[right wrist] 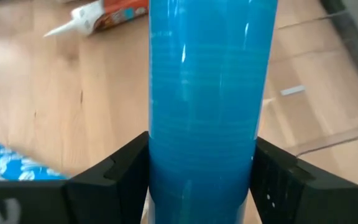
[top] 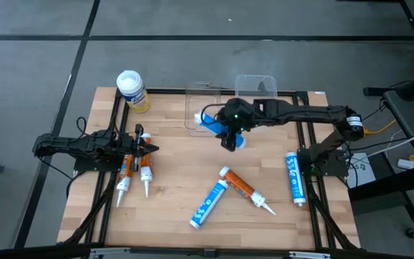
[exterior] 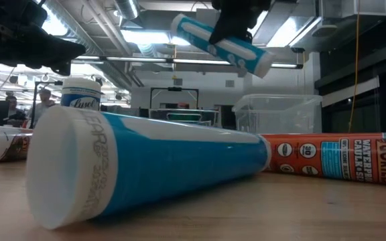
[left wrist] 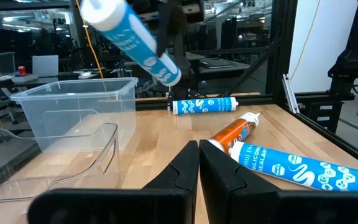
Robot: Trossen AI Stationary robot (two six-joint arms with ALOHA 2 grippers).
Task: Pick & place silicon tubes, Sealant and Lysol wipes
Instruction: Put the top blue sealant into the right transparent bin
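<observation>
My right gripper (top: 230, 137) is above the middle of the table, shut on a blue and white silicone tube (top: 216, 126) held high over the wood (exterior: 223, 41). The Lysol wipes (top: 131, 89), a yellow canister with a white lid, stand on their base at the far left corner. Two orange sealant tubes (top: 135, 171) lie side by side near my left gripper (top: 149, 149), which is shut and touches nothing. Another orange tube (top: 244, 188) and two blue and white tubes (top: 208, 203) (top: 295, 178) lie on the near half of the table. My right gripper pinches the tube's round body (right wrist: 204, 124) between its two fingers (right wrist: 120, 171), about midway along its length. The fingers slant down from above and lie across the tube. The tube is lifted clear of the table and tilted, one end lower than the other (exterior: 260, 63).
Two clear plastic bins (top: 256, 86) (top: 203, 106) stand at the far edge, just beyond the held tube. A black frame (top: 113, 137) runs along the table's sides. Bare wood (top: 182, 162) lies between the two arms.
</observation>
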